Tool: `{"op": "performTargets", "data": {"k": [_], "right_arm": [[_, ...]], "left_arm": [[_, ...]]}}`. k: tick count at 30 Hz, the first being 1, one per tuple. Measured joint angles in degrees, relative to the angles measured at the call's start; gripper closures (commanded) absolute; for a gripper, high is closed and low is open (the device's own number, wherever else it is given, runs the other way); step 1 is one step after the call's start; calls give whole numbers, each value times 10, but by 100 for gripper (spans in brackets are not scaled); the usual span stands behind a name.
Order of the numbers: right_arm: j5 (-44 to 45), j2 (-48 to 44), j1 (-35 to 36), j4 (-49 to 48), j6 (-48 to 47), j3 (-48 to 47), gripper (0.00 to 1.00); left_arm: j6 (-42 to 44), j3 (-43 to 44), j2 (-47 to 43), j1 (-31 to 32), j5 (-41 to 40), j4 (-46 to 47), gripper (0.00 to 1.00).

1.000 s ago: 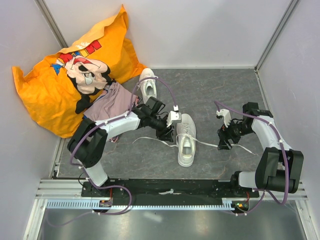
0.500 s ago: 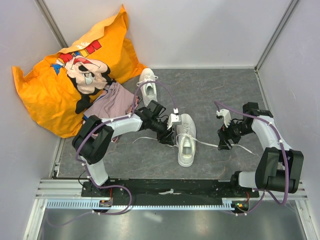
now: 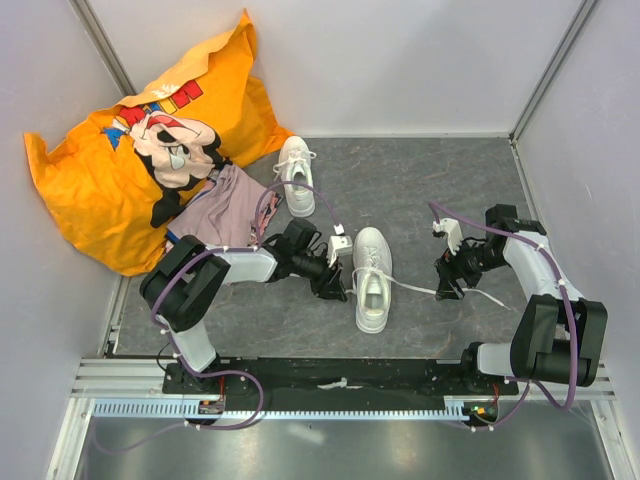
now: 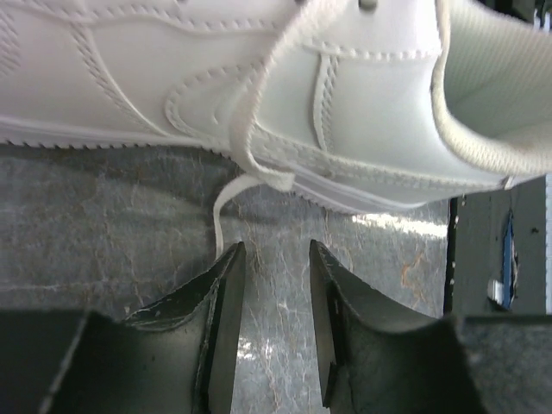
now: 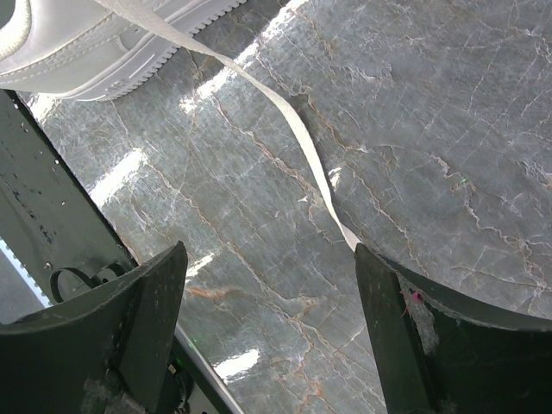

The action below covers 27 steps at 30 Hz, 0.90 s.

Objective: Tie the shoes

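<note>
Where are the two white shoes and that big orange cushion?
Near shoe (image 3: 371, 262): overhead view, on its laced top.
Far shoe (image 3: 297, 178): overhead view, on its middle.
Orange cushion (image 3: 80, 200): overhead view, on its plain left part.

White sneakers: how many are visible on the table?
2. The near sneaker lies at the middle of the table; the far sneaker lies further back, beside the pinkish garment. No others show.

The left wrist view crops the shoe (image 4: 129, 78) at its top and right edges.
</note>
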<state>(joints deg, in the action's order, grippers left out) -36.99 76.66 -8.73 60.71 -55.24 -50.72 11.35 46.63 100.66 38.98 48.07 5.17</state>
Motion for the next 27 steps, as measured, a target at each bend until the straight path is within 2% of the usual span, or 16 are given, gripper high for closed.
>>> {"op": "performTargets", "data": {"k": [6, 12, 19, 27], "right_arm": [[1, 0, 0, 0, 2, 0, 14], [9, 1, 0, 0, 3, 0, 14], [10, 8, 0, 1, 6, -10, 14], [11, 11, 0, 0, 7, -11, 14]], "left_arm": [[-69, -3, 0, 0, 3, 95, 60], [-106, -9, 1, 0, 18, 148, 64], [-127, -28, 9, 0, 21, 167, 60], [-154, -38, 22, 0, 20, 197, 62]]}}
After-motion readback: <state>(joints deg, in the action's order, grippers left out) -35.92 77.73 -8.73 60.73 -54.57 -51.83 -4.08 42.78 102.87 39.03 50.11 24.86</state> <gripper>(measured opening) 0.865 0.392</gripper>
